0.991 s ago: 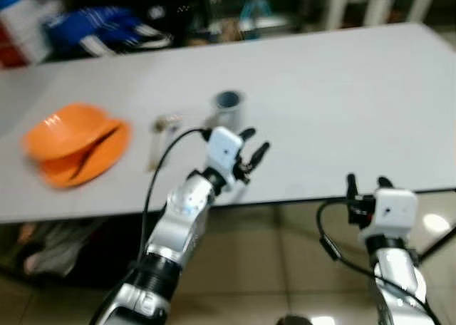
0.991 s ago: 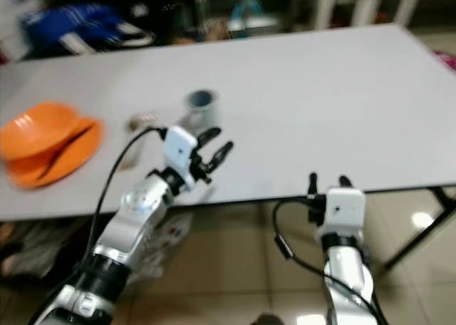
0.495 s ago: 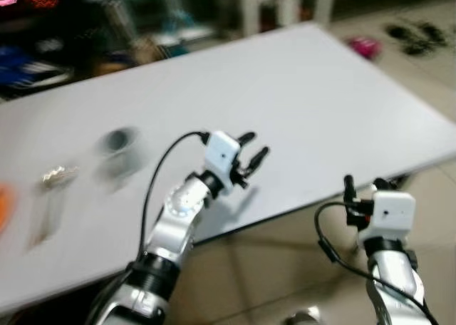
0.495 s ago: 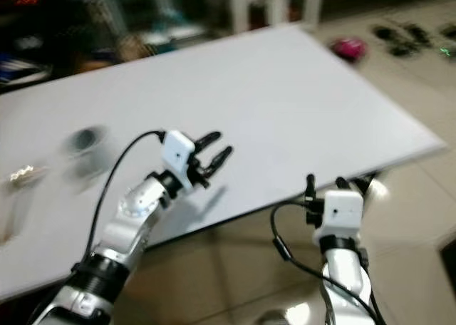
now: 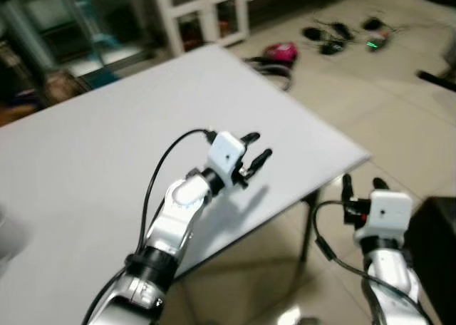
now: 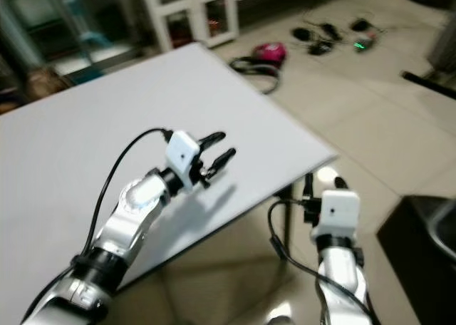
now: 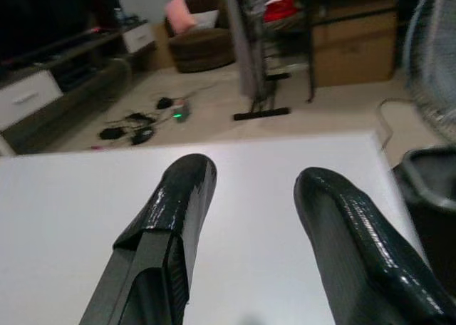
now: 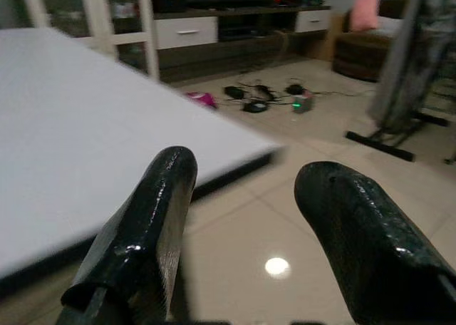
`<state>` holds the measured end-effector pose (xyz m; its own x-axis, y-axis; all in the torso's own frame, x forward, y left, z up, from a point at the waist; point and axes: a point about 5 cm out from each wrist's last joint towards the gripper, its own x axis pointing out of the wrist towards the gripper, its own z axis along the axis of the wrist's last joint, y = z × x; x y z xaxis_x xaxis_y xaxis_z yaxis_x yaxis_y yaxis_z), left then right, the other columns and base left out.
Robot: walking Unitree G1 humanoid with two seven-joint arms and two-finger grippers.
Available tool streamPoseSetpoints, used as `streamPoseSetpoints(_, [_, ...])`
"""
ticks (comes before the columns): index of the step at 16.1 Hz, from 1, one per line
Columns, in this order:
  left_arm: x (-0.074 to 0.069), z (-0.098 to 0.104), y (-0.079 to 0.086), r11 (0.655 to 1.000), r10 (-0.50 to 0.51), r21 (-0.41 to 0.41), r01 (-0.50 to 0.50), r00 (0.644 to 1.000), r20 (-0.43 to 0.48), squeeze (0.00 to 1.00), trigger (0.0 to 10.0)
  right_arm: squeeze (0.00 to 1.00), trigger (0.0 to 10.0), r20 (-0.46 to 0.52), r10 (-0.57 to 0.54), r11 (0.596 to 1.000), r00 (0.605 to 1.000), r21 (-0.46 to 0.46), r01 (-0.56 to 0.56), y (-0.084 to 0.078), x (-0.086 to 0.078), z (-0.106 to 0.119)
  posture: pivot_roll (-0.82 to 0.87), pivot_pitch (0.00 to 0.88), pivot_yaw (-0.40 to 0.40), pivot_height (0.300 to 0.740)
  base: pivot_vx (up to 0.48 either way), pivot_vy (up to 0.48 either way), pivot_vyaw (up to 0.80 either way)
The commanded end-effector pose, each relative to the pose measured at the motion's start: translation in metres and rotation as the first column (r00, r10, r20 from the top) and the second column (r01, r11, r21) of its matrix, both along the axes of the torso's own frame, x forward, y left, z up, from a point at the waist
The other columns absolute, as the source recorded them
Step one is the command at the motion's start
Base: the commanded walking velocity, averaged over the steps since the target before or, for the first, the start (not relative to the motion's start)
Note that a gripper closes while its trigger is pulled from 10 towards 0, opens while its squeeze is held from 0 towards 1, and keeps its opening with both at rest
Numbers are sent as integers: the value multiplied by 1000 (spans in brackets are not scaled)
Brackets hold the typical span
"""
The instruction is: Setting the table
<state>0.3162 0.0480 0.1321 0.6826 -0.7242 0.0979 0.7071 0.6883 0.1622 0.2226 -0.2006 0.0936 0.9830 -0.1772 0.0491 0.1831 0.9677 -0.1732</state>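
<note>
A white table (image 5: 85, 147) stretches across the left of the eye views, its right corner (image 5: 360, 156) near the middle. My left gripper (image 5: 260, 144) is raised over the table close to that corner, open, with nothing between its black fingers (image 7: 178, 197). My right gripper (image 5: 362, 181) hangs lower, off the table's front edge and over the tiled floor. It is open and empty, and its fingers (image 8: 342, 211) point towards the table corner.
A pink object (image 5: 279, 51) and dark cables (image 5: 335, 33) lie on the floor beyond the table corner. A white cabinet (image 5: 206, 11) stands behind the table. A black bin (image 5: 434, 232) sits at the right. A table leg (image 5: 308, 225) stands below the corner.
The camera has swung to the right, so the orange bowls and cutlery have slid out of view on the left, and the cup is only partly in view at the left edge. Both arms hold the same pose.
</note>
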Motion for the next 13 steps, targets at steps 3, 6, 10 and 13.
streamPoseSetpoints(3, [1,-6,3,1000,10,-1,-10,999,-51,0,10000,0,10000,-10,-13,1000,1000,6,13,0,-3,-3,-171,0,164,740,0,0,0])
streamPoseSetpoints(6, [14,-12,5,992,109,-44,-118,981,-162,0,10000,0,10000,4,-24,1000,1000,16,24,0,-1,-1,-168,0,163,740,0,0,0])
streamPoseSetpoints(10, [24,-31,45,921,361,-35,-387,886,-290,0,10000,0,10000,33,-42,998,999,48,40,-1,4,7,-171,0,142,740,0,0,0])
streamPoseSetpoints(13, [9,-52,50,907,404,0,-422,867,-292,0,10000,0,10000,-9,18,1000,1000,5,-18,-6,6,4,-141,0,65,740,0,0,0])
